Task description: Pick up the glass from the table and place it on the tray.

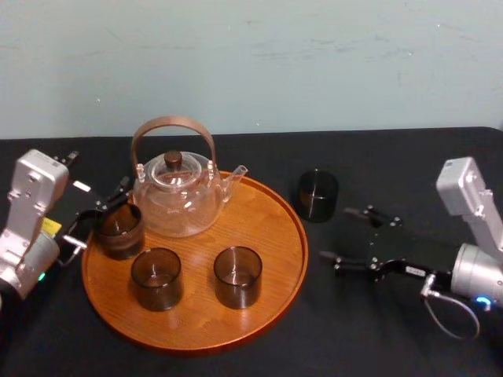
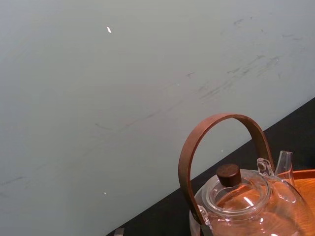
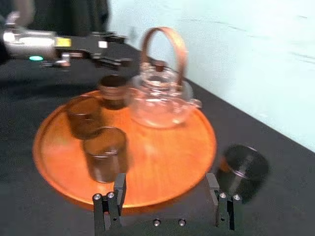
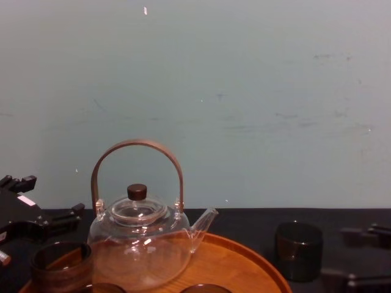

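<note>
Glass (image 1: 317,195) near right gripper (image 1: 334,233) (not touching)

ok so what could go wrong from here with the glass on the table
1. The glass stands close to the tray rim; the open right gripper could push it into the rim and tip it.
2. The tray already holds a teapot and three glasses, so setting it down may knock one.
3. The left gripper sits by the leftmost tray glass and could bump it.
</note>
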